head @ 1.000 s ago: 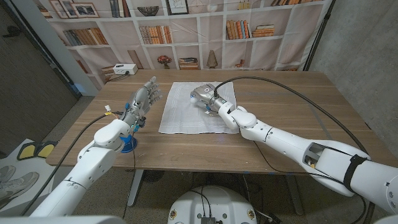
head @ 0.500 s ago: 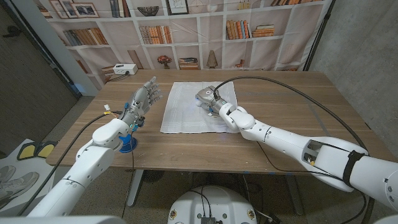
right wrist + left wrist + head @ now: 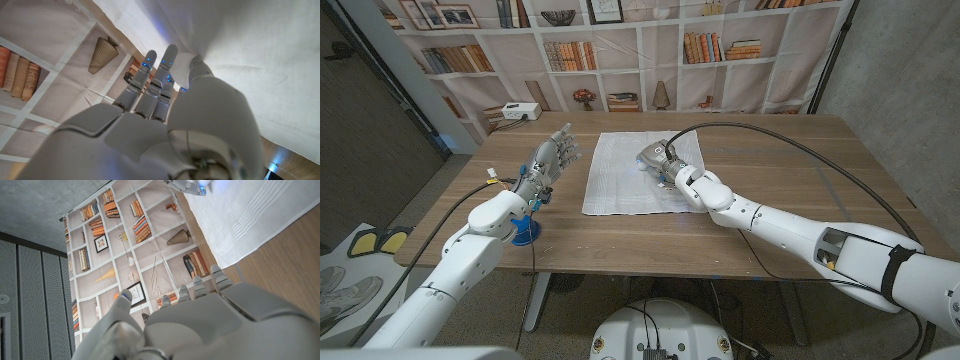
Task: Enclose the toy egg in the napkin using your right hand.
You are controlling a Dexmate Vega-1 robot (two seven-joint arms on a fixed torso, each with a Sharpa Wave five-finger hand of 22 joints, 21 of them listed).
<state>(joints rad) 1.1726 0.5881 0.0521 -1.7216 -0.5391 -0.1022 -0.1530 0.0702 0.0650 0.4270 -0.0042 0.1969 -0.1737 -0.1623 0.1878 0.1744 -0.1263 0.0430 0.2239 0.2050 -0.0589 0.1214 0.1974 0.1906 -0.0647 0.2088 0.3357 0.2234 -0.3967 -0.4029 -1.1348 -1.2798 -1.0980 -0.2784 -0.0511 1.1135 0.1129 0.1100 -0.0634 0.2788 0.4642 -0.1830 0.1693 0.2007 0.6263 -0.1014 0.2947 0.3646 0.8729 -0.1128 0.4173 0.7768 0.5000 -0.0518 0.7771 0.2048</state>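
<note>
egg: in right hand's fingers | napkin [image 3: 635, 172] spread under right hand [image 3: 658, 158], its far right part flat | right hand: fingers curled around egg, grip unclear | left hand [image 3: 552, 155] well left of napkin, upright, fingers apart, holding nothing

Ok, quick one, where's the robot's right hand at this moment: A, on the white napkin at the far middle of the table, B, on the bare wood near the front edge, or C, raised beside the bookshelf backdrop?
A: the right hand sits on the white napkin spread at the table's far middle, in the head view.
</note>
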